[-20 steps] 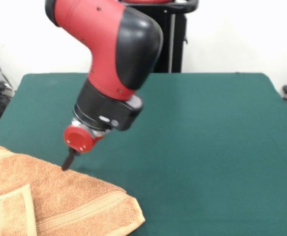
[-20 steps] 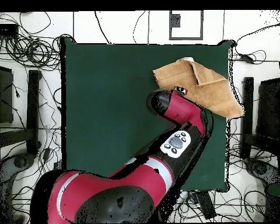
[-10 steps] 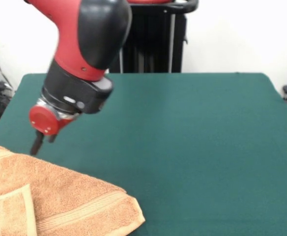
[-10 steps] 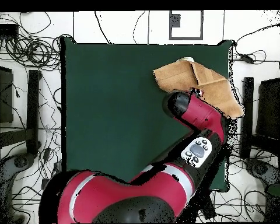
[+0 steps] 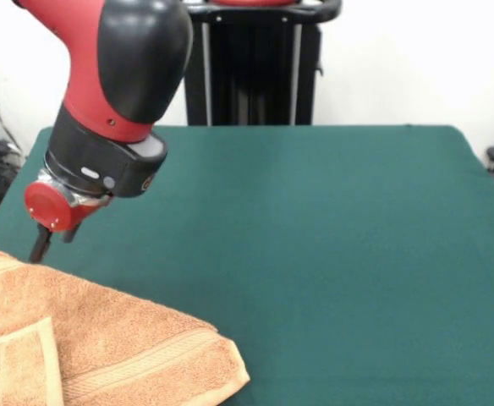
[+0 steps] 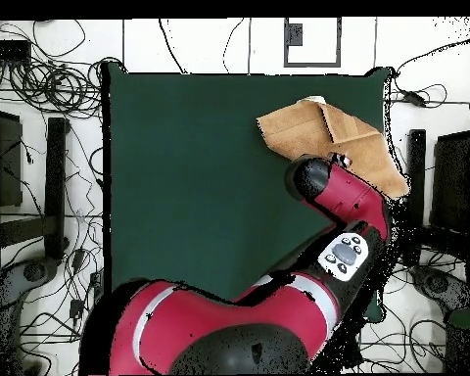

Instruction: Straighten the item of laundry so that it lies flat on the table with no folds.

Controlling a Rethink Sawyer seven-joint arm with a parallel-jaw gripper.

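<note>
You have the towel bunched in the table's near left corner in the front view, running off the picture's left and bottom edges. It is not flat: one corner flap is folded back over the body at the lower left, and a woven band stripe runs slantwise toward the rounded corner that points out onto the green cloth.

In the overhead view the same towel sits at the table's upper right corner, with one edge hanging past the right side of the green surface and a triangular fold visible across its top.

Your gripper hangs just above the towel's far edge in the front view — two dark fingertips show beneath the red disc of the wrist, set a little apart with a slim gap between them, so it looks released, though the gap is narrow and hard to judge from here. Nothing is held between them. You cannot tell whether the lower tip touches the cloth.

From overhead, the arm's red and black links cover the towel's lower part, and the gripper itself is mostly hidden.
</note>
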